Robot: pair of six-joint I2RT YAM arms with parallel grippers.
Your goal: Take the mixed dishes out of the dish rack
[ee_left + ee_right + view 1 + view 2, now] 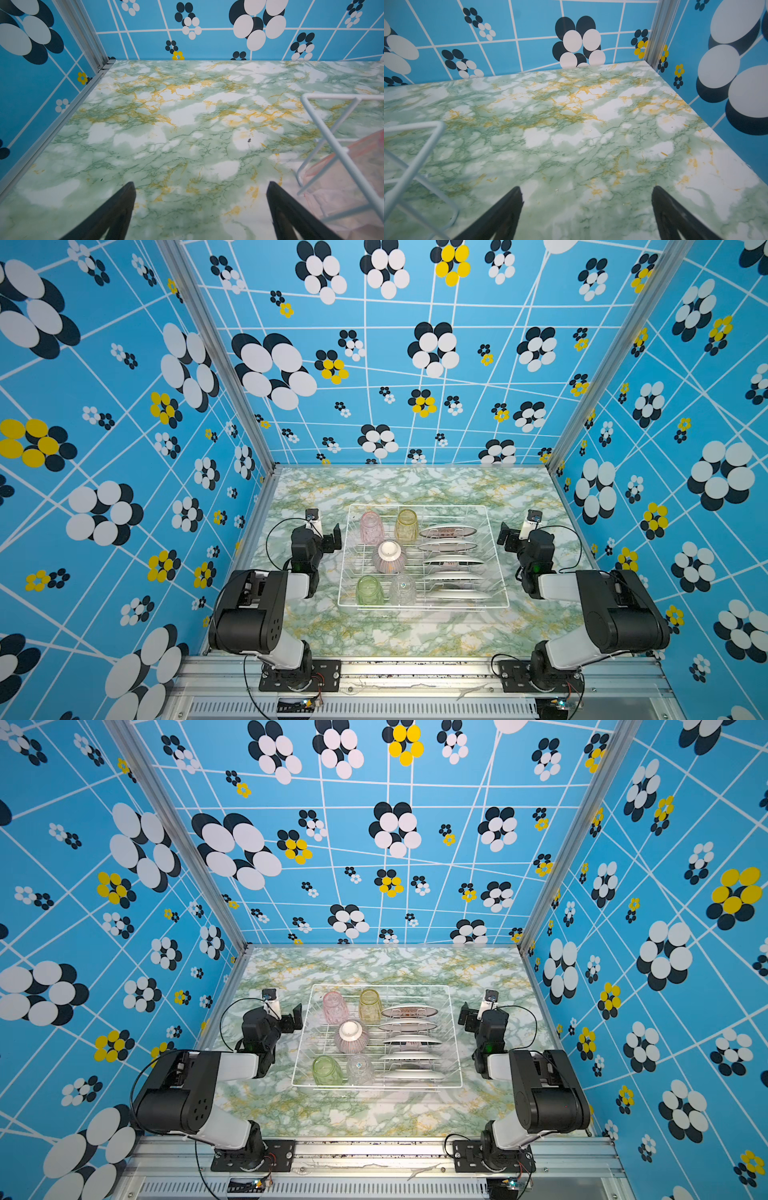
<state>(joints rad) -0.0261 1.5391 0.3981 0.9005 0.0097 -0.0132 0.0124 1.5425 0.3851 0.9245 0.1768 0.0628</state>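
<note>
The white wire dish rack [419, 506] stands mid-table in both top views. Upside down in its left half are a pink tumbler [372, 527], a yellow one [406, 526], a green one [369, 590], a clear one [402, 589] and the pink-striped bowl [389, 557]. Several white plates [451, 562] stand on edge in the right half. My left gripper [334, 537] hangs open just outside the rack's left side, with nothing in it. My right gripper [505, 537] is open and empty off the rack's right side. In the wrist views each gripper [200, 184] [586, 188] has only tabletop between its fingers.
The green marbled tabletop [415, 630] is walled by blue flowered panels [415, 364] at the back and on both sides. An aluminium rail [415, 672] with both arm bases runs along the front. A rack corner [311, 108] shows in the left wrist view and another rack corner [425, 145] in the right.
</note>
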